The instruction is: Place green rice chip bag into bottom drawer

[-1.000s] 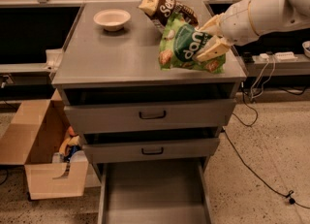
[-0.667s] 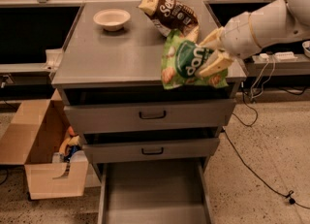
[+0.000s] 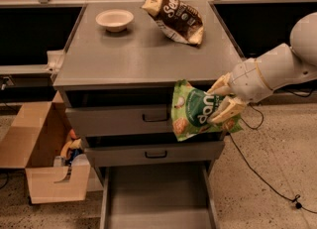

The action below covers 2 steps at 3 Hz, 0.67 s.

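Note:
My gripper (image 3: 223,101) is shut on the green rice chip bag (image 3: 195,111), a crinkly light-green bag with a dark green patch and white lettering. The bag hangs in the air in front of the cabinet's right side, level with the top drawer front. The bottom drawer (image 3: 158,196) is pulled out below it, a shallow grey tray with a bare flat floor. The arm reaches in from the right.
On the cabinet top (image 3: 133,54) stand a white bowl (image 3: 114,19) and a dark brown and cream snack bag (image 3: 176,17). The two upper drawers (image 3: 124,119) are partly open. An open cardboard box (image 3: 44,153) stands on the floor at left. A cable (image 3: 262,178) lies at right.
The gripper has carried the green bag off the cabinet top, forward and down over the front edge, to hang before the drawer fronts.

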Motion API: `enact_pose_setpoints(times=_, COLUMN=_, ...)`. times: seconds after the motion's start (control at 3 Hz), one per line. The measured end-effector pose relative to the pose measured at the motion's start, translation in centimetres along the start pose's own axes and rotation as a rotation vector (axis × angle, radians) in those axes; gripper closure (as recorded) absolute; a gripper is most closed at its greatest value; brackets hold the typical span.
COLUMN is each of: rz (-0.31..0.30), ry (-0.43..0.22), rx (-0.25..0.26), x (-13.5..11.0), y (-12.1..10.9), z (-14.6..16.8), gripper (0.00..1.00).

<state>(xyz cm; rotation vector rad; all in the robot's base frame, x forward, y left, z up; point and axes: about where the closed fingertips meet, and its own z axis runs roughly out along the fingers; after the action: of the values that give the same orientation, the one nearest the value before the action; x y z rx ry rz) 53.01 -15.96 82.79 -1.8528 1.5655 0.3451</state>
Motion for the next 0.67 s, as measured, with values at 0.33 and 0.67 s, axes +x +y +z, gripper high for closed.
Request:
enact_pose_setpoints(times=0.33, rz=0.000, ry=0.000, rx=0.000, x=0.0, y=0.0, z=0.0, gripper=1.00)
enact_pose_setpoints(times=0.67, rz=0.056, ry=0.001, rx=-0.008, x=1.5, y=1.8, z=1.7, gripper=1.00)
